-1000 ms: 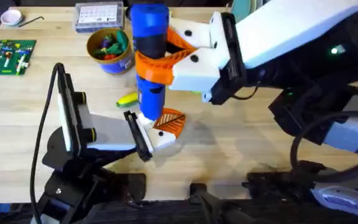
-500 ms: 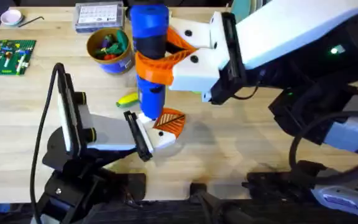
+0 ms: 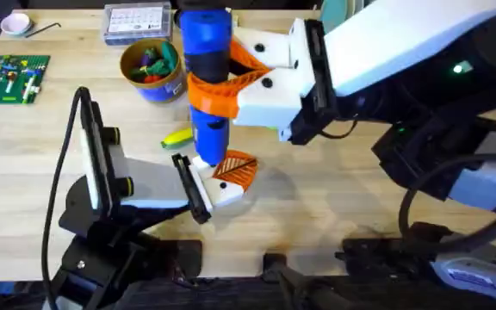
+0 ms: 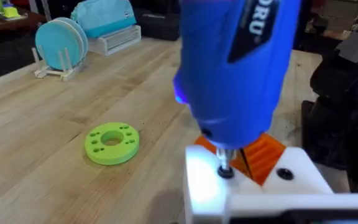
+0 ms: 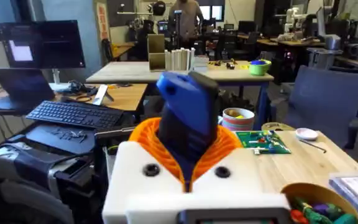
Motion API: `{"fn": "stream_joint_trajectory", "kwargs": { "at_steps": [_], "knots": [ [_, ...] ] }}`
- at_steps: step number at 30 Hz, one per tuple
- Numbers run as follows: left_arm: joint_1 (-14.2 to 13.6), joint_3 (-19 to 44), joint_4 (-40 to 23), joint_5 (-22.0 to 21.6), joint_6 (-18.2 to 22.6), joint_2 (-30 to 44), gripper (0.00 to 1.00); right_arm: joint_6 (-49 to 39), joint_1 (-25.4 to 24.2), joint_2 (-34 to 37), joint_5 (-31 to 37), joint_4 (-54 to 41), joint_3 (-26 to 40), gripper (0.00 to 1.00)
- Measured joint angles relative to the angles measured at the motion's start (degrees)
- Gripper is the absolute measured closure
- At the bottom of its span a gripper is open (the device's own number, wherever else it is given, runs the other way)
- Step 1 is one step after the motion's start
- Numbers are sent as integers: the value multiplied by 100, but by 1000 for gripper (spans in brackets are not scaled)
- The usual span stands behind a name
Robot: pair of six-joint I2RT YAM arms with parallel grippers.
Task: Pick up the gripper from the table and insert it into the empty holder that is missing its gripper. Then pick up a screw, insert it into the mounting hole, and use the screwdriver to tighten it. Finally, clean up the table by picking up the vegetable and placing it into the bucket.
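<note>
My right gripper (image 3: 224, 88), with white fingers and orange pads, is shut on the blue screwdriver (image 3: 207, 52) and holds it upright. The screwdriver's metal bit (image 4: 224, 165) stands on a screw in the white holder (image 4: 257, 186). The orange ribbed gripper (image 3: 236, 169) sits against the holder (image 3: 220, 191). The holder is part of my left gripper (image 3: 196, 191), held low over the table (image 3: 334, 198). The yellow vegetable (image 3: 176, 136) lies just left of the screwdriver. At the back stands the bucket (image 3: 151, 71) with toy vegetables inside. The right wrist view shows the screwdriver's top (image 5: 188, 118) between the orange pads.
A green disc with holes (image 4: 112, 142) lies on the table beyond the holder. A green board (image 3: 9, 77) lies at the far left, with a clear parts box (image 3: 136, 22) and a white bowl (image 3: 15, 23) at the back edge.
</note>
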Motion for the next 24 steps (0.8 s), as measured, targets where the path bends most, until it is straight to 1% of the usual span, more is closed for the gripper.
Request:
{"fn": "stream_joint_trajectory", "kwargs": {
  "at_steps": [7, 13, 24],
  "knots": [
    [0, 0, -7, 0, -62, 2, 997, -165, 0, -100, 43, -303, 4, 979],
    [-11, 0, -7, 23, -76, 4, 997, -225, 5, -128, 58, -373, 4, 979],
    [-15, 0, 0, 31, -58, -2, 997, -243, 11, -127, -25, -172, 1, 979]
  ]
}}
